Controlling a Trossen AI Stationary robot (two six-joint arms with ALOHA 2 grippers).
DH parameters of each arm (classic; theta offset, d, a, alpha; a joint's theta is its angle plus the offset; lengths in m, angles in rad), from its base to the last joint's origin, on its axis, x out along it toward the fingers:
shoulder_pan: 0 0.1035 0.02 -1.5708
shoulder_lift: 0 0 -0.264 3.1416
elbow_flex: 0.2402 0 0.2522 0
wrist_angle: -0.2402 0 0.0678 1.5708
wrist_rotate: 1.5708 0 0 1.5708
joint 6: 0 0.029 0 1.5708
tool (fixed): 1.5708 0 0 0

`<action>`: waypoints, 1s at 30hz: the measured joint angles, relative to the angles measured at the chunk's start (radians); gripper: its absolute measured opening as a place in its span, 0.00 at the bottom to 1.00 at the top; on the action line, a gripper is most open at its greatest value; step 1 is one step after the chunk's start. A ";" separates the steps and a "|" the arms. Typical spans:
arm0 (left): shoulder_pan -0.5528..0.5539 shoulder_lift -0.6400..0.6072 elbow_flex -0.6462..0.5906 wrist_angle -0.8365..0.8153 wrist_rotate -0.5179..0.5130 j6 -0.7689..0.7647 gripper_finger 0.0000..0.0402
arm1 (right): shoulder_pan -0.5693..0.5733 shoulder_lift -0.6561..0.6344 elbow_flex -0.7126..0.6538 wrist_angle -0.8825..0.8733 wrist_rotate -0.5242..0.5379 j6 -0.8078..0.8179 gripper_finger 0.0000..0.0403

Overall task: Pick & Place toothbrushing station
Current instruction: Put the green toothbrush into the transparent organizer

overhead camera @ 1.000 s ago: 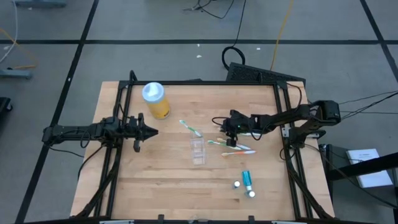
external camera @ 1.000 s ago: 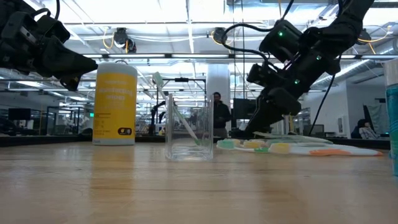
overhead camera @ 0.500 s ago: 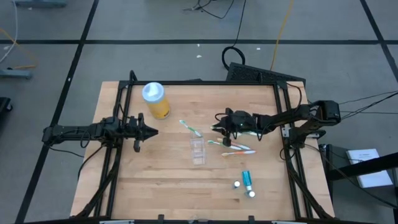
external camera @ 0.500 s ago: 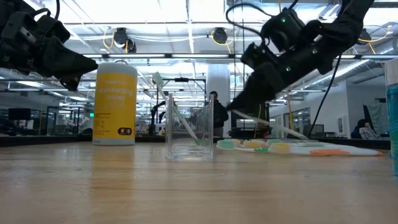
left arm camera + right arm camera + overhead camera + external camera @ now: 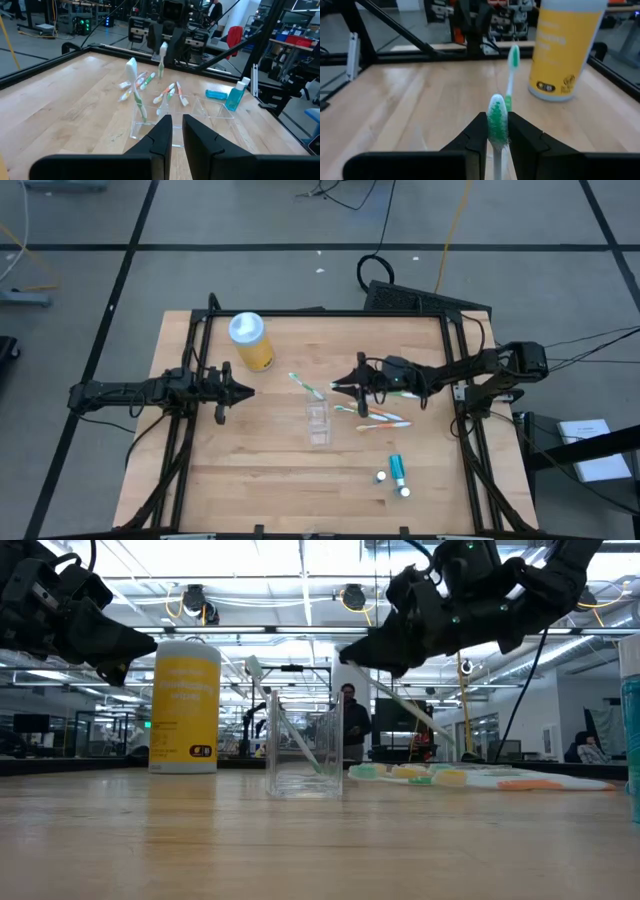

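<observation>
The right gripper (image 5: 350, 387) hangs above the table just right of centre in the high view, its fingers clenched on a green-and-white toothbrush (image 5: 496, 120) whose bristled head sticks out past the fingertips in the right wrist view. In the low view the brush slants down from the raised gripper (image 5: 358, 648), clear of the wood.

Open room: bare tabletop (image 5: 240, 470) fills the lower left of the high view, and a strip of bare wood runs along the upper edge between the black frame rails. The left gripper (image 5: 243, 391) waits at the left-centre of the table, close to the yellow bottle; its fingers stand nearly together with a narrow gap in the left wrist view.

The clear cup (image 5: 318, 423) stands at the centre of the table, just below and to the left of the right gripper, with one green toothbrush (image 5: 290, 730) leaning inside it. Loose toothbrushes (image 5: 385, 419) lie on the wood just right of the cup, below the right arm. A teal tube and a small teal bottle sit in the lower right. The yellow bottle (image 5: 250, 340) stands near the upper left edge.
</observation>
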 joint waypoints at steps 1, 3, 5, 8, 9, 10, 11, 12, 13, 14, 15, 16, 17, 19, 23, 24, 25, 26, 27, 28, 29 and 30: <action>0.000 0.000 0.000 0.000 0.000 0.000 0.12 | 0.005 0.000 0.000 0.009 0.000 -0.002 0.12; 0.000 0.000 0.000 0.000 0.000 0.000 0.12 | 0.013 0.000 0.000 0.030 0.000 -0.009 0.12; 0.000 0.000 0.000 0.000 0.000 0.000 0.12 | 0.023 0.000 0.000 0.057 0.000 -0.022 0.12; 0.000 0.000 0.000 0.000 0.000 0.000 0.12 | 0.041 0.004 0.000 0.112 0.002 -0.043 0.12; 0.000 0.000 0.000 0.000 0.000 0.000 0.12 | 0.045 0.010 0.000 0.139 0.002 -0.051 0.12; 0.000 0.000 0.000 0.000 0.000 0.000 0.12 | 0.049 0.013 0.000 0.159 0.002 -0.055 0.12; 0.000 0.000 0.000 0.000 0.000 0.000 0.12 | 0.051 0.018 0.000 0.181 0.001 -0.057 0.12; 0.000 0.000 0.000 0.000 0.000 0.000 0.12 | 0.054 0.025 0.000 0.218 0.002 -0.058 0.12; 0.000 0.000 0.000 0.000 0.000 0.000 0.12 | 0.054 0.035 0.001 0.255 0.002 -0.059 0.12; 0.000 0.000 0.000 0.000 0.000 0.000 0.12 | 0.054 0.046 0.001 0.296 0.002 -0.056 0.12; 0.000 0.000 0.000 0.000 0.000 0.000 0.12 | 0.053 0.058 0.001 0.329 0.003 -0.051 0.12; 0.000 0.000 0.000 0.000 0.000 0.000 0.12 | 0.053 0.071 0.002 0.357 0.003 -0.044 0.12; 0.000 0.000 0.000 0.000 0.000 0.000 0.12 | 0.053 0.087 0.008 0.377 0.003 -0.039 0.12; 0.000 0.000 0.000 0.000 0.000 0.000 0.12 | 0.053 0.115 0.029 0.391 0.003 -0.034 0.12; 0.000 0.000 0.000 0.000 0.000 0.000 0.12 | 0.053 0.167 0.089 0.389 -0.019 -0.034 0.12; 0.000 0.000 0.000 0.000 0.000 0.000 0.12 | 0.053 0.176 0.105 0.388 -0.034 -0.034 0.12; 0.000 0.000 0.000 0.000 0.000 0.000 0.12 | 0.053 0.185 0.121 0.386 -0.051 -0.036 0.12; 0.000 0.000 0.000 0.000 0.000 0.000 0.12 | 0.053 0.191 0.136 0.388 -0.057 -0.039 0.12; 0.000 0.000 0.000 0.000 0.000 0.000 0.12 | 0.053 0.192 0.150 0.388 -0.062 -0.045 0.12; 0.000 0.000 0.000 0.000 0.000 0.000 0.12 | 0.053 0.191 0.162 0.388 -0.076 -0.050 0.12; 0.000 0.000 0.000 0.000 0.000 0.000 0.12 | 0.053 0.191 0.178 0.389 -0.080 -0.051 0.12; 0.000 0.000 0.000 0.000 0.000 0.000 0.12 | 0.053 0.191 0.194 0.390 -0.082 -0.051 0.12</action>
